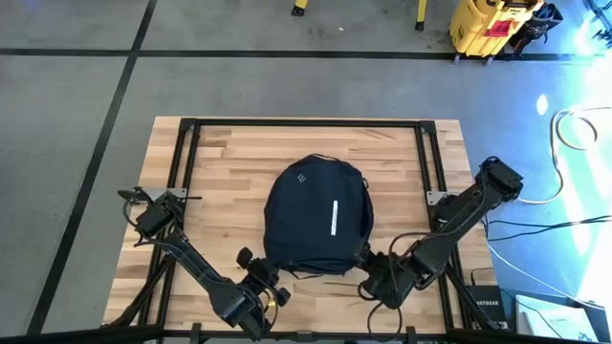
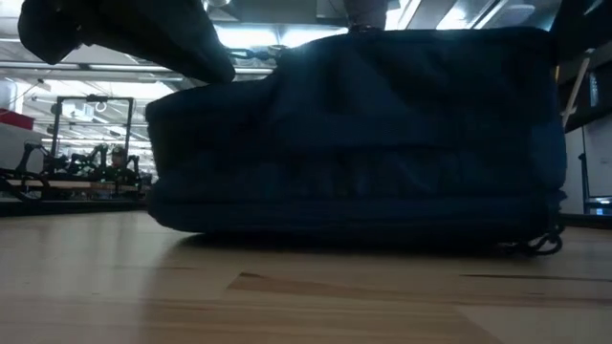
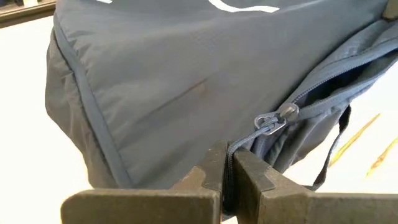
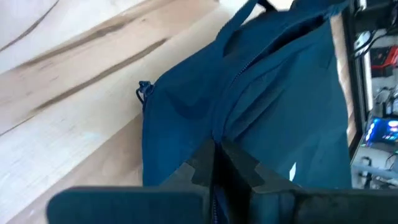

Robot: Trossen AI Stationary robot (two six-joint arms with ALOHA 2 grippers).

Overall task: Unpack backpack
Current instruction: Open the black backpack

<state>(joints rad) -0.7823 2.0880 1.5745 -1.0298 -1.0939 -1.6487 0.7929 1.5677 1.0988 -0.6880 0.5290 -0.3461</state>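
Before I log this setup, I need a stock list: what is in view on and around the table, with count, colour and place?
backpack: one, dark navy with a white stripe, mid-table, front up.
zipper pull: one, silver, on the backpack's side seam, zipper partly open beside it.
table: one, light wood with a black frame.
yellow cart: one, on the floor beyond the table.
left gripper: shut, at the backpack's near left edge.
right gripper: shut, at its near right edge.

A wooden butcher-block table [image 1: 220, 153] with a black frame around its edges carries 1 thing: the dark backpack [image 1: 316, 216], lying flat near its middle, white stripe up.
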